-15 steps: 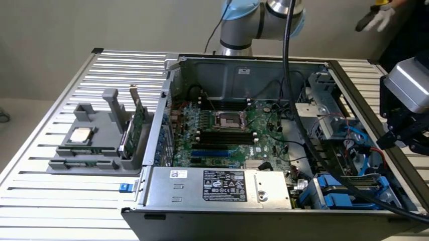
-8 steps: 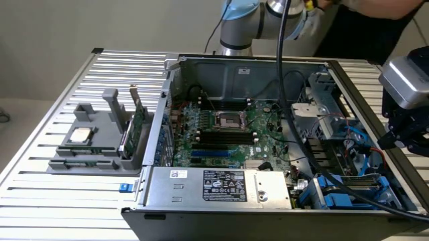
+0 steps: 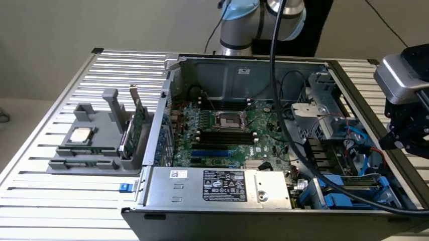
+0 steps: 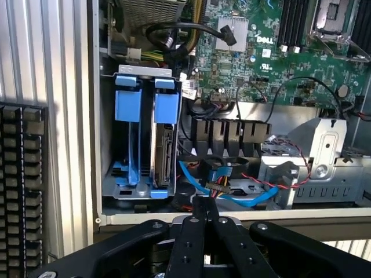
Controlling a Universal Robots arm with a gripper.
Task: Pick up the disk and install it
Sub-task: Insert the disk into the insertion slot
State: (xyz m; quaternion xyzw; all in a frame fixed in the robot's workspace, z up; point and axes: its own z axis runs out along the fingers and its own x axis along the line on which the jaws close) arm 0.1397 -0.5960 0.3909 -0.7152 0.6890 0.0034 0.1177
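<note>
Two blue carriers [image 4: 128, 98] stand edgewise in the drive cage [image 4: 107, 145], exterior view's lower right, likely railed in; one holds the disk [image 4: 165, 147]. Hand [image 4: 204, 205] pinched shut, empty, near cage.

The slatted metal table [image 3: 40, 211] carries an open computer case [image 3: 221, 75] at its centre, a grey holder [image 3: 94, 164] at nine o'clock, and a small blue clip [image 3: 124, 187] at seven o'clock.
</note>
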